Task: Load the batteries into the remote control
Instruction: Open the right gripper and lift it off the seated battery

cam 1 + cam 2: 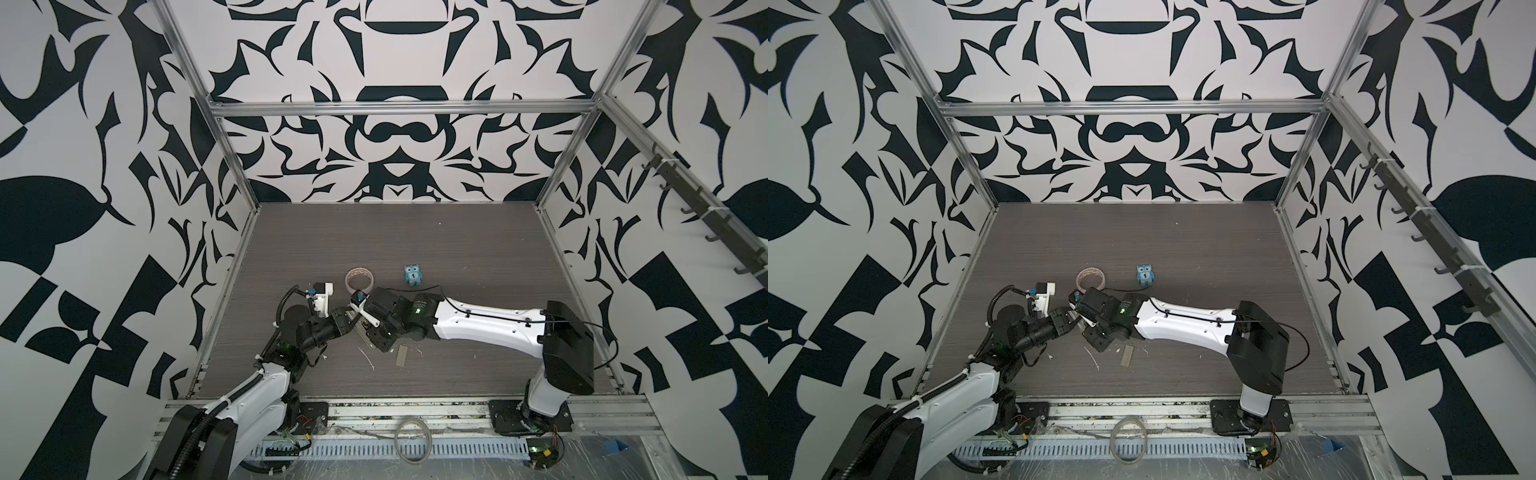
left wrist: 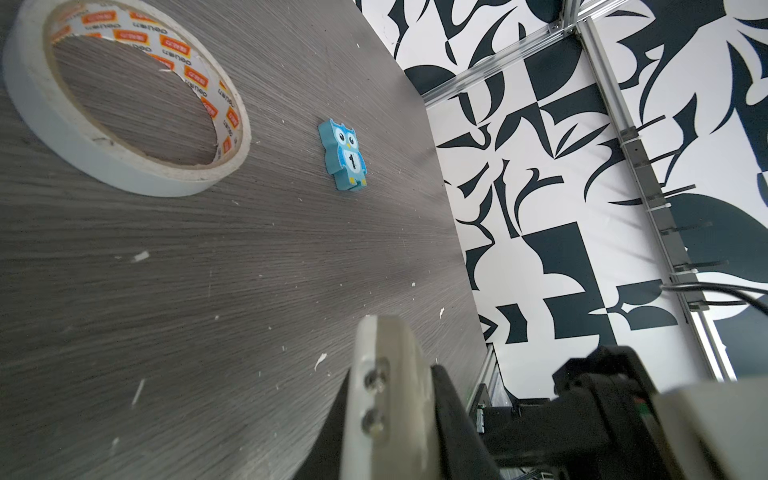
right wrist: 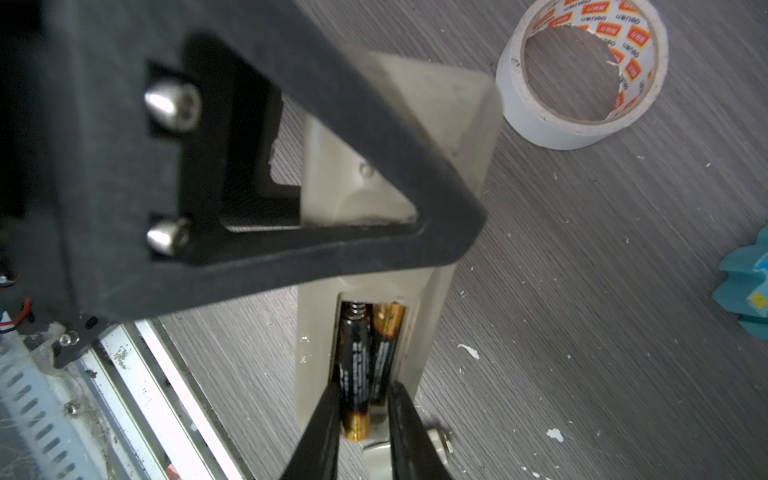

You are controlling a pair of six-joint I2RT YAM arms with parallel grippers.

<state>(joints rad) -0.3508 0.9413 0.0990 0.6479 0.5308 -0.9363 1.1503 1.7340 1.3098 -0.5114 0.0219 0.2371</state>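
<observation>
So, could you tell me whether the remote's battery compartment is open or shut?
Open: the remote has nothing over its compartment, and both batteries show inside, side by side.

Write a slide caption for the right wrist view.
The right gripper straddles the gold end of one of two batteries in the open bay of the remote; tape roll nearby.
</observation>
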